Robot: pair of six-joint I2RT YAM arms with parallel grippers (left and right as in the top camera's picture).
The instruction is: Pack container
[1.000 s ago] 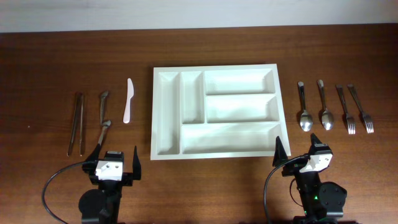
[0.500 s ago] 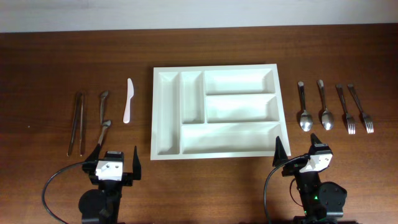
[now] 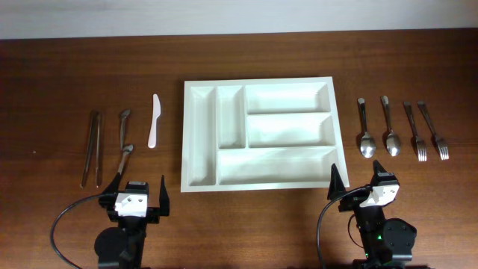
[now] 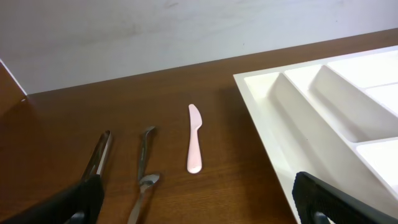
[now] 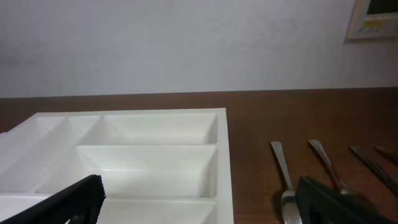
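The white cutlery tray (image 3: 258, 80) lies mid-table with all five compartments empty; it also shows in the left wrist view (image 4: 261, 118) and the right wrist view (image 5: 224, 162). Left of it lie metal tongs (image 3: 92, 148), two metal utensils (image 3: 124, 123) (image 3: 125, 155) and a white plastic knife (image 3: 154, 121). Right of it lie two spoons (image 3: 364, 128) (image 3: 389, 127) and two forks (image 3: 414, 131) (image 3: 435, 131). My left gripper (image 3: 140, 183) is open and empty near the front edge, below the left utensils. My right gripper (image 3: 355, 175) is open and empty by the tray's front right corner.
The table is dark wood with a pale wall behind its far edge (image 3: 239, 15). In the left wrist view the plastic knife (image 4: 194, 146) and tongs (image 4: 99, 155) lie ahead. In the right wrist view the spoons (image 5: 283, 174) lie ahead to the right.
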